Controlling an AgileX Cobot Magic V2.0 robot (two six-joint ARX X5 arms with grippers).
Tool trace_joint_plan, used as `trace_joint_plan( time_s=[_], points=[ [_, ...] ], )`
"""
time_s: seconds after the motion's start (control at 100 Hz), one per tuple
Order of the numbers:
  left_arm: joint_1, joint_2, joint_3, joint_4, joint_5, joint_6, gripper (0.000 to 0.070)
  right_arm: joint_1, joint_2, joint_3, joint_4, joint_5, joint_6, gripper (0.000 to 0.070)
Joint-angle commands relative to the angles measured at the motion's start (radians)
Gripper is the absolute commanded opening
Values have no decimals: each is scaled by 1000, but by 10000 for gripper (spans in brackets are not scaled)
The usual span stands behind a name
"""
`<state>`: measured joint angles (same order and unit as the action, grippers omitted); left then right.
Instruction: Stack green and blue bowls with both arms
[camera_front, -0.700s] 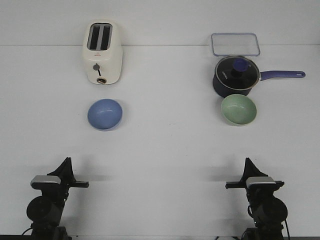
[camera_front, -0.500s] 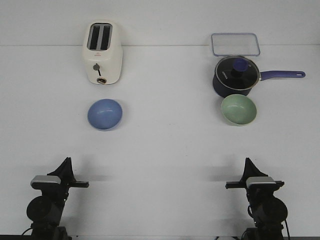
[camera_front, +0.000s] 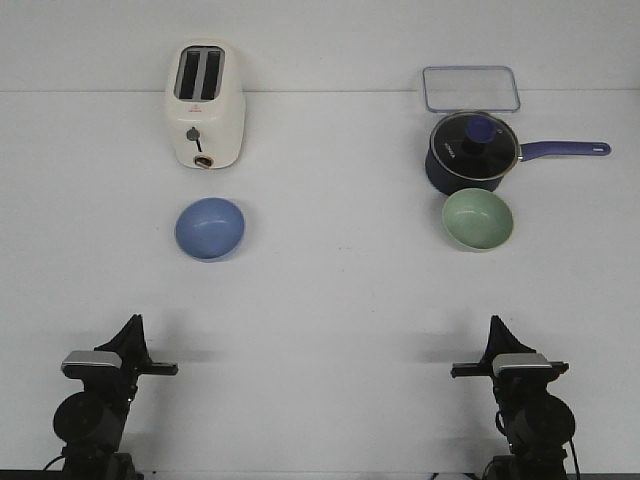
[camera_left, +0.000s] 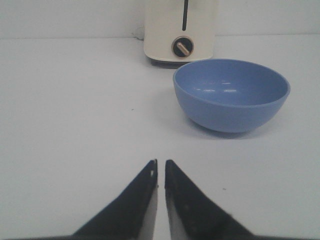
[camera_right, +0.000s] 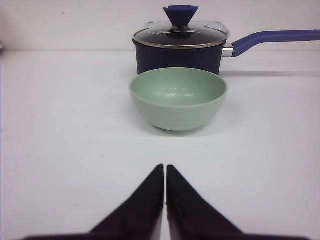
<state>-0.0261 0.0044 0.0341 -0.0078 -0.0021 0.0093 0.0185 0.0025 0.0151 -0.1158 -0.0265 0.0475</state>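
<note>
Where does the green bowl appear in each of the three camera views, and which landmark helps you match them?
Front view: the green bowl sits right of centre on the table, just in front of the navy lidded saucepan.
Left wrist view: not in it; only the blue bowl and the toaster show.
Right wrist view: the green bowl sits at centre, ahead of the right end effector.
Shared landmark: the saucepan directly behind the bowl.

Blue bowl (camera_front: 210, 228) left, green bowl (camera_front: 478, 220) right — upright, apart.
</note>
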Motion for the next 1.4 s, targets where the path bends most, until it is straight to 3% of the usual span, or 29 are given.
trace_joint_plan(
  time_s=[0.0,0.05,0.26,0.44,0.56,0.67,0.83,0.87,0.95,1.0,1.24,1.39],
  points=[
    [2,-1,-20,10,0,2,14,0,-1,-2,11,0,-11,9],
    [2,-1,-20,10,0,2,14,0,-1,-2,11,-4,0,9],
    [2,-1,-20,10,0,2,14,0,-1,-2,9,-62,242,9],
    [2,-1,-20,10,0,2,14,0,-1,5,24,-63,372,4],
    [2,-1,-20,10,0,2,14,0,6,112,-78,-48,435,1],
    [2,-1,-20,10,0,2,14,1,95,299,-201,-1,412,1],
    [2,-1,-20,10,0,2,14,1,359,612,-360,50,280,19],
    [2,-1,-20,10,0,2,14,1,433,681,-395,64,249,101],
    [2,-1,-20,10,0,2,14,1,579,795,-449,122,208,390],
    [2,-1,-20,10,0,2,14,1,665,851,-471,162,206,473],
    [2,-1,-20,9,0,2,14,-33,1082,1032,-476,175,183,455],
    [2,-1,-20,10,0,2,14,-82,1347,1146,-481,110,182,449]
  ],
)
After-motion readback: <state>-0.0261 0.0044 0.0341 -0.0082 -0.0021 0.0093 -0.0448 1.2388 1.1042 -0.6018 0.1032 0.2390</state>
